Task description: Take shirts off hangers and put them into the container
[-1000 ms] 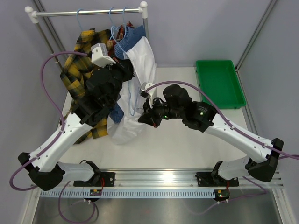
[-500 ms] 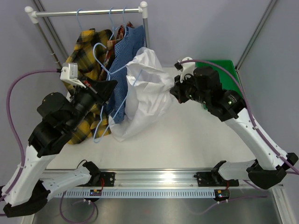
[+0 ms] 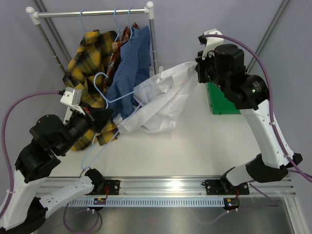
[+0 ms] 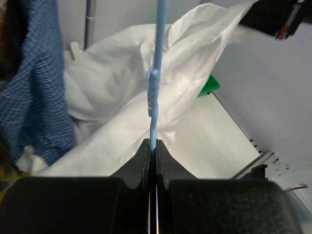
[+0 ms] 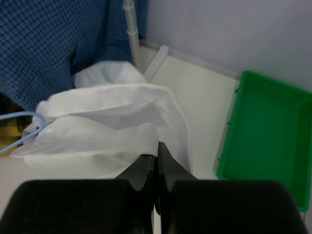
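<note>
Since the earlier frame both arms have pulled further apart: the right gripper (image 3: 198, 73) has gone up and back toward the right, and the left gripper (image 3: 109, 127) has drawn back toward the near left. The right jaws are pressed together on a fold of the white shirt (image 3: 163, 97) and hold that end high, just beside the green bin (image 3: 223, 101). The left jaws pinch the thin wire of a light-blue hanger (image 4: 155, 87), which stands straight up from the fingers in the left wrist view. The shirt is stretched between the two arms, and its lower part hangs above the table (image 3: 195, 146). One end of the hanger is still in its folds. It is left of the bin, not in it. The yellow plaid shirt (image 3: 90, 58), the red plaid shirt (image 3: 118, 51) and the blue checked shirt (image 3: 129, 68) hang from the rail (image 3: 92, 13).
</note>
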You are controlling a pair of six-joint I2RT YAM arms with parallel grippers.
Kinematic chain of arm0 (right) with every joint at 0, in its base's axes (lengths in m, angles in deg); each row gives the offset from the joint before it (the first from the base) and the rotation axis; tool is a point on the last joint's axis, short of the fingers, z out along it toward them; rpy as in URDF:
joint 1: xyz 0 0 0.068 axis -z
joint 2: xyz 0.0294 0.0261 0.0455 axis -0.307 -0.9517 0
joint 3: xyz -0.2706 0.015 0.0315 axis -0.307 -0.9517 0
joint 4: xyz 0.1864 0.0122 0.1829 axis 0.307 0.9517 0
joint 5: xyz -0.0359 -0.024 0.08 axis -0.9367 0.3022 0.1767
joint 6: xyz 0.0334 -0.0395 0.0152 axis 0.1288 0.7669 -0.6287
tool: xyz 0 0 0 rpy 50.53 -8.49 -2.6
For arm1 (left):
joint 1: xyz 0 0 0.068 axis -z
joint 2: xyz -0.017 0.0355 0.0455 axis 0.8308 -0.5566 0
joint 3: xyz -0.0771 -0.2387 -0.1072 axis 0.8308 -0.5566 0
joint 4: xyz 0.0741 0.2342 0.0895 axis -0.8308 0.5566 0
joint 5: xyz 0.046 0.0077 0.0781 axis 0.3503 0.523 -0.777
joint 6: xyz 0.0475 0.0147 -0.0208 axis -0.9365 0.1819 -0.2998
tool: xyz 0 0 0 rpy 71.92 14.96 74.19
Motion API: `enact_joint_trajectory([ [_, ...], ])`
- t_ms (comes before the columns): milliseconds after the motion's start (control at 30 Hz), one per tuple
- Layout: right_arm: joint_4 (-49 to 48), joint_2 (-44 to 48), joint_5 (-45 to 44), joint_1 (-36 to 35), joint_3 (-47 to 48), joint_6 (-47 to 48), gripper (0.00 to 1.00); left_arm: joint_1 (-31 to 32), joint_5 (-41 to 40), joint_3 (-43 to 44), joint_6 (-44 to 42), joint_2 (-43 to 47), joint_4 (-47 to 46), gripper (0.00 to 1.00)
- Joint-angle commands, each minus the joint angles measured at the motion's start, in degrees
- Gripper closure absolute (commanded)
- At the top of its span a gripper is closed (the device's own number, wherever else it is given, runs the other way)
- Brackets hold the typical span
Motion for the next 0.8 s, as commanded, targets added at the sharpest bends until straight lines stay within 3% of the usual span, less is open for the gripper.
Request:
enact_joint_trajectory([
  [0, 2.35, -0.71, -8.09, 2.65, 9.17, 4.45, 1.00, -0.18, -5.95, 0.77, -3.25, 4.20, 3.44, 1.00],
  [133, 3.59, -2.30, -9.42, 4.68, 13.56, 5.08, 1.00, -0.18, -7.89, 0.86, -5.01, 7.99, 3.53, 1.00],
  [367, -0.08, -7.83, -8.72, 4.77, 35.00, 10.41, 1.00, -0.18, -8.86, -1.60, -3.87, 4.31, 5.20, 1.00],
  [500, -21.29, -2.14, -12.67, 4.77, 26.07, 16.83, 1.00, -0.18, -8.42, -2.30, -3.34, 1.58, 5.20, 1.00],
  [600, -30.30, 0.25, -12.94, 4.77, 23.94, 20.62, 1.00, -0.18, -8.16, -2.22, -3.42, 0.18, 5.20, 1.00],
  [767, -27.88, -2.83, -11.37, 4.77, 30.88, 22.57, 1.00, -0.18, -8.16, -0.29, -3.78, -2.37, 4.94, 1.00],
])
